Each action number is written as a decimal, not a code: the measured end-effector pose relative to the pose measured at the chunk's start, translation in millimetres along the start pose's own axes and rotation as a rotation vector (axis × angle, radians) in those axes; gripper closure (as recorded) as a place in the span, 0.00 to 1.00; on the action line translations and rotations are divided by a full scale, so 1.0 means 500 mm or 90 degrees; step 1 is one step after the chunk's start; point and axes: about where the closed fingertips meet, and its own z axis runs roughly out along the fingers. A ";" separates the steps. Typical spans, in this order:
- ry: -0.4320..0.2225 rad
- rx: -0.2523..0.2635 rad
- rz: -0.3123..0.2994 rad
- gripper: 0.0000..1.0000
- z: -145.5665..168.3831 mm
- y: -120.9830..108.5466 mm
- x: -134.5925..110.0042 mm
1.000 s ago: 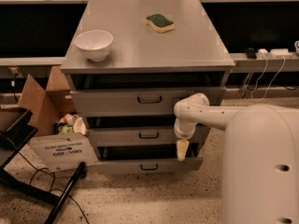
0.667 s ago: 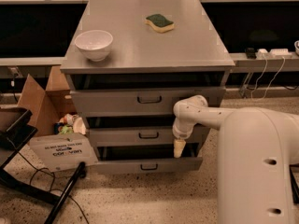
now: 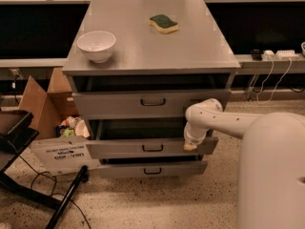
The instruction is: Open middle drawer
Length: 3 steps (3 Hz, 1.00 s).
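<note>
The middle drawer (image 3: 143, 148) is the second of three in the grey metal cabinet (image 3: 152, 56). Its low front panel stands pulled out a little, with a dark gap above it and a small dark loop handle (image 3: 152, 148) at the centre. My gripper (image 3: 190, 146) is at the end of the white arm (image 3: 205, 116). It points down against the right end of this drawer's front panel, well to the right of the handle. The top drawer (image 3: 143, 104) and the lowest drawer (image 3: 147, 169) also stand slightly out.
A white bowl (image 3: 96, 45) and a green-yellow sponge (image 3: 164, 23) lie on the cabinet top. An open cardboard box (image 3: 52, 123) stands at the left, next to a black stand with cables (image 3: 28, 175). My white body (image 3: 271, 175) fills the lower right.
The middle drawer's front panel has come out toward the camera. My gripper has moved a little and now sits at the panel's right end.
</note>
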 end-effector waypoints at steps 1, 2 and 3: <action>0.002 0.009 0.005 0.89 -0.010 -0.003 0.011; 0.013 0.008 0.018 1.00 -0.021 0.020 0.028; 0.013 0.008 0.018 0.81 -0.021 0.020 0.028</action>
